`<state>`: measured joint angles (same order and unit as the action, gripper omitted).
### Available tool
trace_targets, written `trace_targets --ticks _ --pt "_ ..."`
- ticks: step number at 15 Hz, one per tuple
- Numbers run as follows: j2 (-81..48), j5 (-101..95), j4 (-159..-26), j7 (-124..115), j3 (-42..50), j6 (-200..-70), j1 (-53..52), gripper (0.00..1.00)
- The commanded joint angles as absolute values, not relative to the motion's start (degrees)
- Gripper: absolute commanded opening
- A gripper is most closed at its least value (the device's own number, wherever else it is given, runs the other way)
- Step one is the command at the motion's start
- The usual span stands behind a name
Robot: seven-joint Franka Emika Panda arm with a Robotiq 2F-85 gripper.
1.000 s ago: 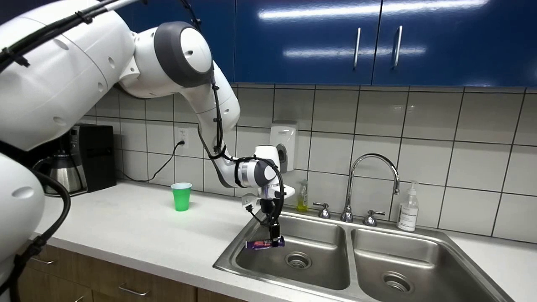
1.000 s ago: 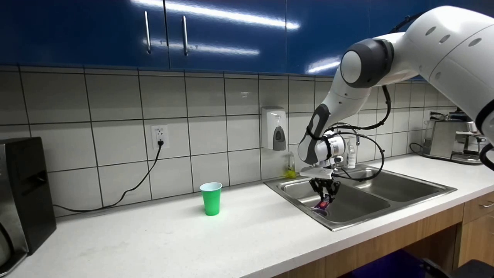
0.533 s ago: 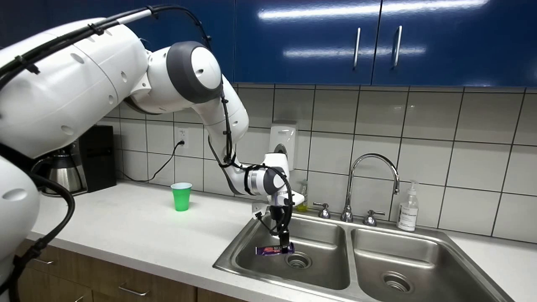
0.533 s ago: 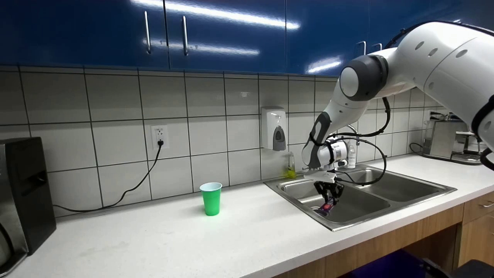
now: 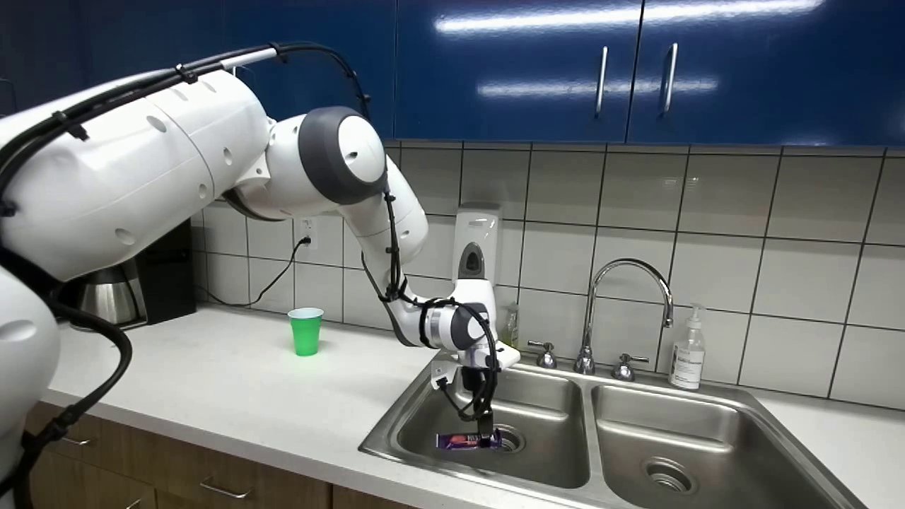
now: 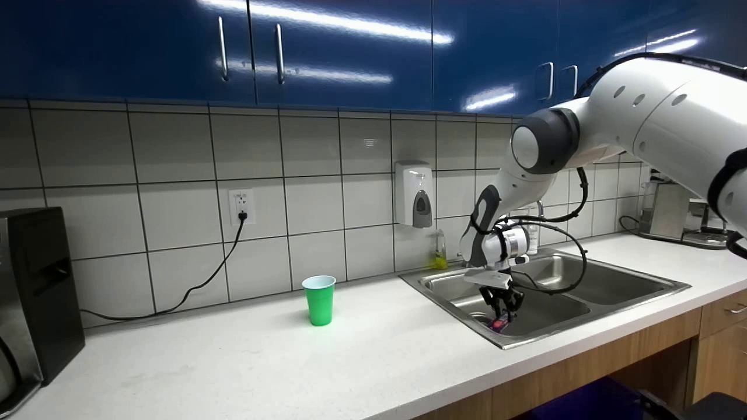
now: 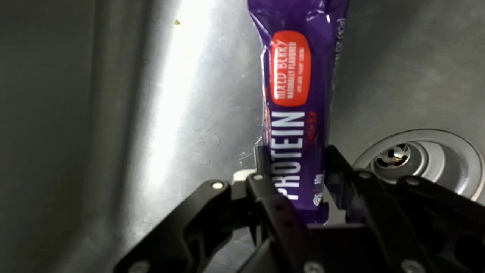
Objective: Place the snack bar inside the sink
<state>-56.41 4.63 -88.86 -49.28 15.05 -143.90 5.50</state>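
In an exterior view the green cup (image 5: 306, 332) is parked left of centre, then at lower centre the snack bar (image 5: 459, 441) sits lower than a second ago, in the left basin (image 5: 551, 445) of the sink (image 5: 592, 435), gripper (image 5: 486, 428) clamped on the bar's right end. Guessing the lowering's nearly done and letting go comes next, can't tell if it's touching bottom

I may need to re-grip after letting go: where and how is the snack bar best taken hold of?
Likely at mid-length, across its narrow width, from above. The snack bar is long and slim; the jaws hold it nearer one end, leaving the middle uncovered. It is down inside the sink, whose walls would probably hamper a sideways approach.
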Motion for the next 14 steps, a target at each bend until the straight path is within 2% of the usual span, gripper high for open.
trace_targets --ticks 1,14 --pt "-59.7 6.4 -84.2 -48.2 14.4 -142.1 7.3 0.14" --pt "-64.8 6.8 -78.7 -48.3 14.7 -140.6 8.3 0.14"
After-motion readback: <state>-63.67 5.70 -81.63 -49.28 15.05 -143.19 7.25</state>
